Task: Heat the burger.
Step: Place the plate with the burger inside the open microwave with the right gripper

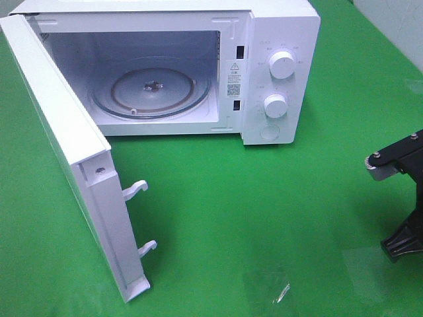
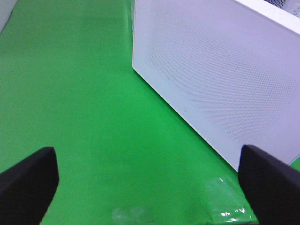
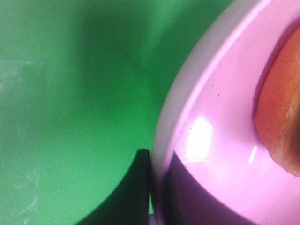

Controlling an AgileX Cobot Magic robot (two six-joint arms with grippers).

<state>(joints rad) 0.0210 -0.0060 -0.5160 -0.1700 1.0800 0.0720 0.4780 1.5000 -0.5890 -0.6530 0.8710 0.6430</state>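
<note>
The burger (image 3: 281, 117) shows only in the right wrist view, as a glossy brown bun edge on a pink plate (image 3: 220, 108). My right gripper (image 3: 157, 180) straddles the plate's rim, one dark finger (image 3: 133, 192) outside it and the other inside, closed on the rim. In the high view only the right arm (image 1: 404, 198) shows at the right edge; burger and plate are out of that view. My left gripper (image 2: 150, 183) is open and empty, facing the outer face of the microwave door (image 2: 220, 70).
The white microwave (image 1: 277, 66) stands at the back on the green cloth, its door (image 1: 66, 145) swung wide open to the left. Its glass turntable (image 1: 152, 86) is bare. Two knobs (image 1: 282, 65) sit on its right panel.
</note>
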